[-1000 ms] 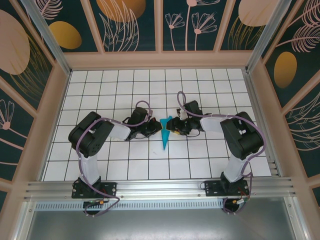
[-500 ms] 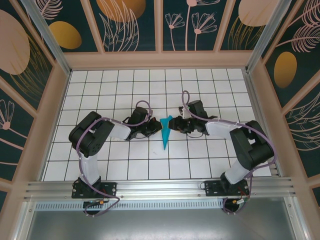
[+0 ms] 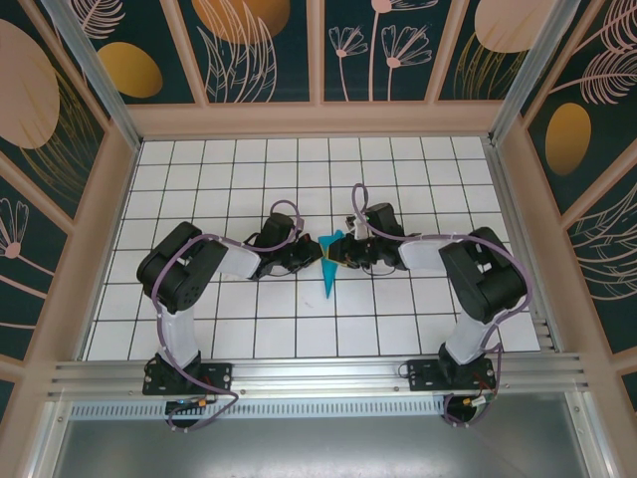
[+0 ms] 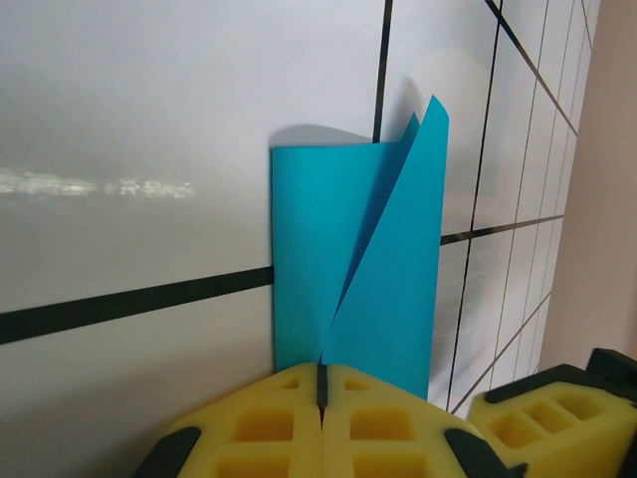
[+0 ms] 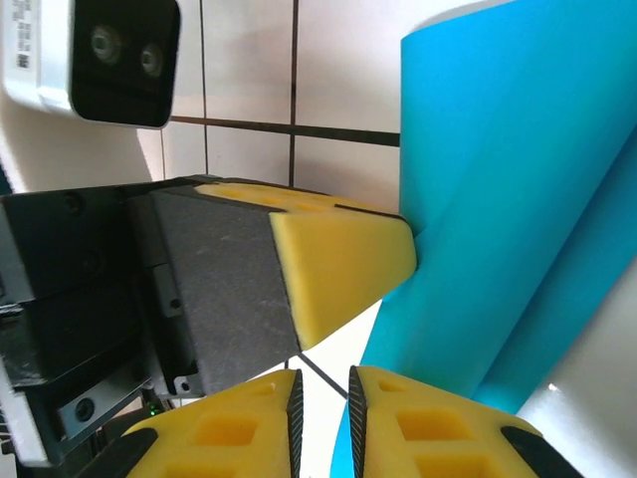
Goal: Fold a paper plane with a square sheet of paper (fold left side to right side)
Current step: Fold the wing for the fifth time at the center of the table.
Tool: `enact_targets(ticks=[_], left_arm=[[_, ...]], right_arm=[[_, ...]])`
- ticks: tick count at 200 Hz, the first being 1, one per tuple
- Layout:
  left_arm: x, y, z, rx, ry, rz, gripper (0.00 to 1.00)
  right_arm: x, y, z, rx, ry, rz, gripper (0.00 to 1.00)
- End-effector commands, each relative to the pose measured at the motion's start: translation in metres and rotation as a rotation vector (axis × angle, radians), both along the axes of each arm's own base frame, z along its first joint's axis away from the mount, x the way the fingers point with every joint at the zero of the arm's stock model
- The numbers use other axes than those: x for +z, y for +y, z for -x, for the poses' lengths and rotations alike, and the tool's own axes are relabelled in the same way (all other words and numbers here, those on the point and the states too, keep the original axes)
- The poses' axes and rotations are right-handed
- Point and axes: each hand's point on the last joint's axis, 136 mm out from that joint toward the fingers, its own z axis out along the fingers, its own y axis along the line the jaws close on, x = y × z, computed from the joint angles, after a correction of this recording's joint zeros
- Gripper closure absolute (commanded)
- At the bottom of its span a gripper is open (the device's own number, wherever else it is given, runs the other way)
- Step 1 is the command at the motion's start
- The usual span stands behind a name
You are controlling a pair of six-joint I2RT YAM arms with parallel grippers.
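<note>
Right end effector back; paper plane nose-down.

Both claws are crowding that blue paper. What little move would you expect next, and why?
Probably the right gripper opens again beside the paper. In its wrist view the yellow pads stand slightly apart at the edge of the folded blue paper, while the left gripper, pads together, already pins the paper's near end, one flap lifting off the layer beneath.
</note>
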Motion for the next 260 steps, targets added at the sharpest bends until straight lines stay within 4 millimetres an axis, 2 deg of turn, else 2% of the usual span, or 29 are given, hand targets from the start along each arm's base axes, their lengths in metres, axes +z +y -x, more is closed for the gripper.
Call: enact_targets(ticks=[1,73,160,260], left_arm=[[-0.016,0.008,-0.004,0.014,0.005,-0.062,1.00],[-0.019,0.012,-0.004,0.032,0.011,-0.081,1.00],[-0.021,0.016,-0.006,0.049,0.014,-0.093,1.00],[-0.028,0.024,-0.009,0.076,0.027,-0.093,1.00]], right_arm=[[0.007,0.011,-0.005,0.021,-0.023,-0.035,0.77],[-0.008,0.006,-0.001,0.018,0.003,0.003,0.77],[-0.012,0.006,-0.001,0.019,0.005,0.018,0.77],[-0.026,0.003,0.000,0.009,0.035,0.046,0.76]])
